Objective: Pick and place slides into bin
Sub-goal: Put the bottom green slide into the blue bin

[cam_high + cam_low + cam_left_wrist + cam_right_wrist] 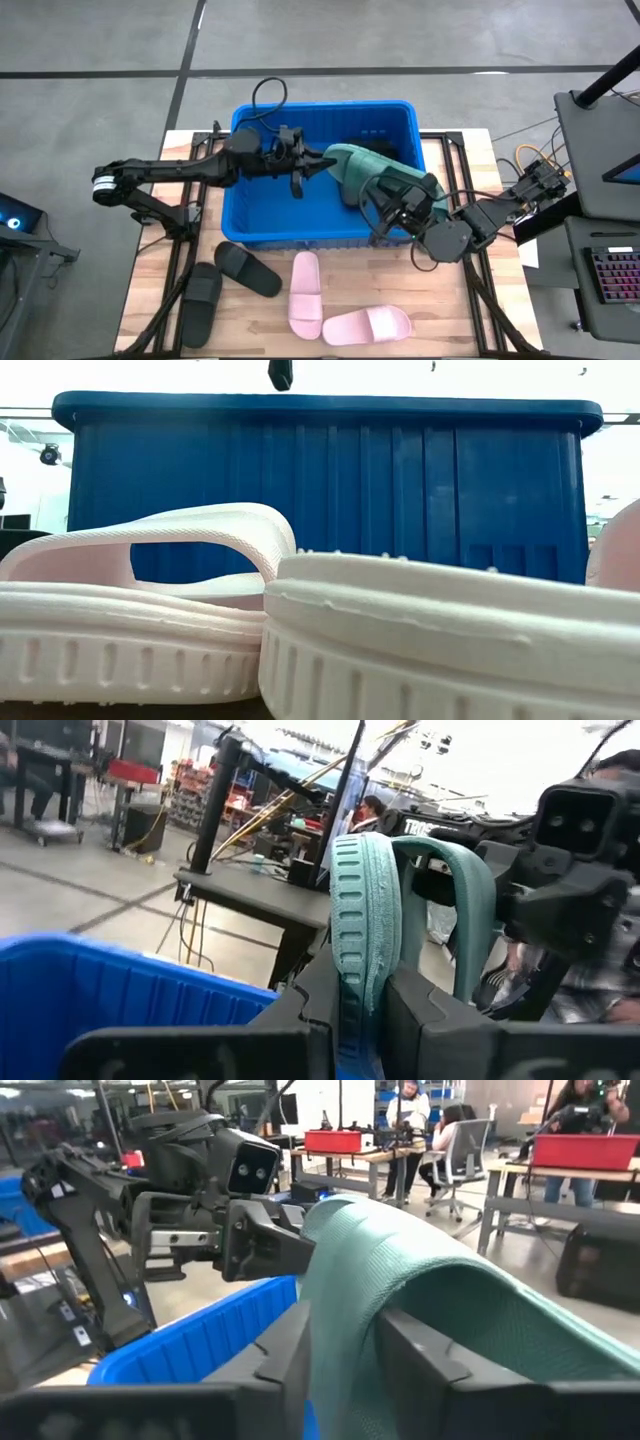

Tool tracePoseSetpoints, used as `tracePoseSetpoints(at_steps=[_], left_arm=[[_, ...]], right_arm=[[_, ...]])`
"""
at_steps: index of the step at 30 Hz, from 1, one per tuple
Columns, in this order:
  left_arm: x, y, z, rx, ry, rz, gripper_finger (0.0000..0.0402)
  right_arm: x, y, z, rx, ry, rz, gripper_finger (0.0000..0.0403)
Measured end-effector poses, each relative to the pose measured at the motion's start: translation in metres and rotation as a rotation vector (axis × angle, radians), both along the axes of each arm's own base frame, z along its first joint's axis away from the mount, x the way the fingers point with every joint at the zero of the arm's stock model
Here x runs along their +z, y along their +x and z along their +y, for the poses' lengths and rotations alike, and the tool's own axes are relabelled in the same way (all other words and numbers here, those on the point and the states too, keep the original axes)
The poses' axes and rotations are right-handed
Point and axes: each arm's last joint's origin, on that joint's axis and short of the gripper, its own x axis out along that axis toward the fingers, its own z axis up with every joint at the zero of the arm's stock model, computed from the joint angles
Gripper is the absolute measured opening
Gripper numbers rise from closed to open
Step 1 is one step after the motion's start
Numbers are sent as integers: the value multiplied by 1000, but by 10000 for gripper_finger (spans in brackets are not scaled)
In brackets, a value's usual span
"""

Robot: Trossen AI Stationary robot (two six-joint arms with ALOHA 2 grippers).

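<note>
Pink sandals fill the low view, right up against the lens, with the blue bin standing behind them. From above I count two pink ones and two black ones on the table, on the near side of the bin; all four wait their turn.

Step in hand: a green sandal is held up over the bin's right half, caught between both arms. Left gripper reaches in from the left and pinches the sandal's edge; in its wrist view the ribbed sole stands on edge between the two fingers, jaws pressed onto it. Right gripper sits at the sandal's other end, above the bin's near right corner. In its wrist view the green strap arches between its fingers, but I cannot tell whether they are clamping it or have slackened off.

My read: this is a handover or a shared release above the bin. Next move, as I judge it, calls for one gripper to let go fully before the other carries or drops the sandal, so it falls inside the walls and does not hang on the rim. A dark shape lies in the bin's far corner; probably a sandal already in, though I cannot say.
</note>
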Motion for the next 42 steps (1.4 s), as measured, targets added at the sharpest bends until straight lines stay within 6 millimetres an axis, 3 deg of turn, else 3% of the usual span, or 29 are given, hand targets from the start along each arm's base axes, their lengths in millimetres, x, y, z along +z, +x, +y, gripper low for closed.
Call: tracePoseSetpoints(at_steps=[6, 12, 27, 42], left_arm=[[-5, 0, 3, 6, -24, 41, 17], [-12, -6, 10, -4, -49, 125, 17], [5, -49, 21, -26, -56, 147, 17], [4, -56, 30, -167, -191, 178, 17]], right_arm=[[1, -2, -1, 3, -19, 19, 157], [3, -5, -1, 16, -82, 78, 186], [8, -11, -1, 34, -175, 157, 192], [19, -8, 0, 45, -442, 354, 192]])
